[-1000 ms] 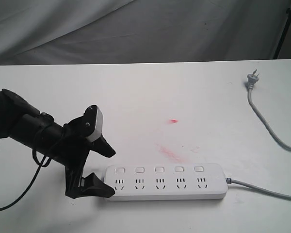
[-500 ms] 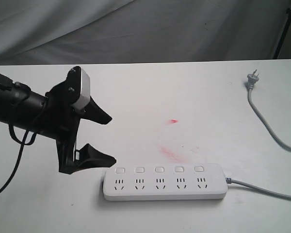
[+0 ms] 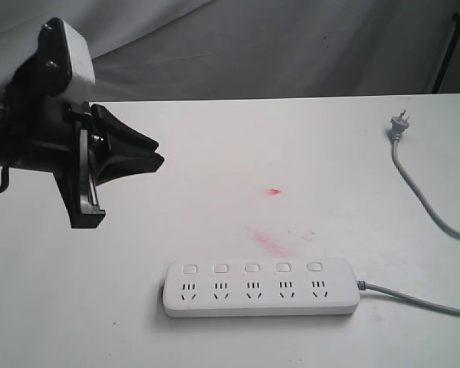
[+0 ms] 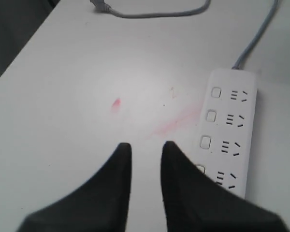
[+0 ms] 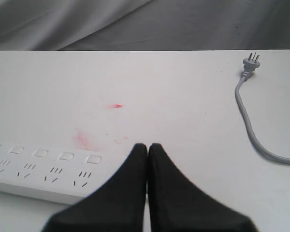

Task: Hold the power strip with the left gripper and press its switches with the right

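Note:
The white power strip point(image 3: 261, 287) lies flat near the table's front edge, with nothing touching it. Its five square switches point(image 3: 251, 267) run in a row above the sockets. My left gripper point(image 3: 155, 159) hangs high at the far left, well above and left of the strip. In the left wrist view this left gripper point(image 4: 146, 147) is open by a narrow gap with nothing in it, and the strip point(image 4: 229, 130) lies off to one side. My right gripper point(image 5: 147, 146) is shut and empty, above bare table beside the strip's cord end point(image 5: 38, 166); the exterior view does not show it.
A grey cord point(image 3: 422, 192) runs from the strip's right end to a loose plug point(image 3: 399, 123) at the back right. A red smear point(image 3: 268, 241) and a small red spot point(image 3: 274, 191) mark the table behind the strip. Grey cloth hangs behind the table.
My left gripper has risen from the strip's left end, up and to the left. Its jaws have narrowed from wide open. The strip has not moved.

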